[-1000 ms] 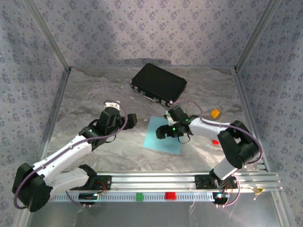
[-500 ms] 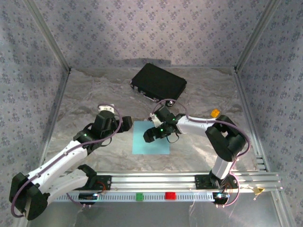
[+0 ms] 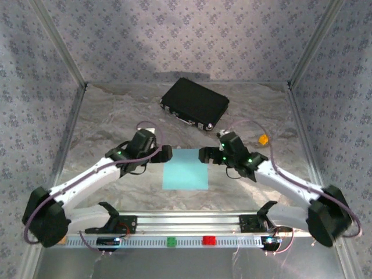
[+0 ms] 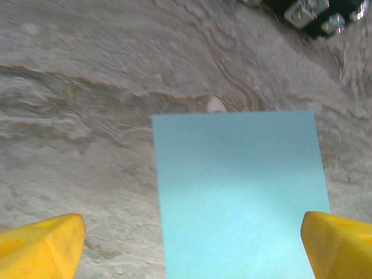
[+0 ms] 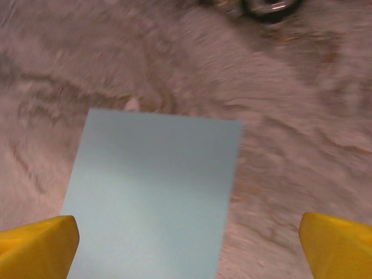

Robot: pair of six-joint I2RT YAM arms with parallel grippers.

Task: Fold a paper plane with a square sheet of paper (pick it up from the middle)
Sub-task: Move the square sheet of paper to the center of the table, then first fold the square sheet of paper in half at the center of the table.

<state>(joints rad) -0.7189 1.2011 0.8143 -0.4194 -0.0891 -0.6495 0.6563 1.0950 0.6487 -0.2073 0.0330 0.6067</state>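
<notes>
The marbled tabletop [image 3: 104,116] carries the black hard case [image 3: 195,103] and, nearer the arms, the square sheet of paper [image 3: 185,169], lying flat. It looks thin, light, floppy and likely slippery, so it is best pinched at a corner. The left claw [image 3: 165,153] and right claw [image 3: 204,155] flank its far corners, both spread wide and empty. A second ago the sheet lay skewed, further right, under the right claw.

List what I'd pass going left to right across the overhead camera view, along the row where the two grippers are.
left gripper → square sheet of paper → right gripper → small orange block
</notes>
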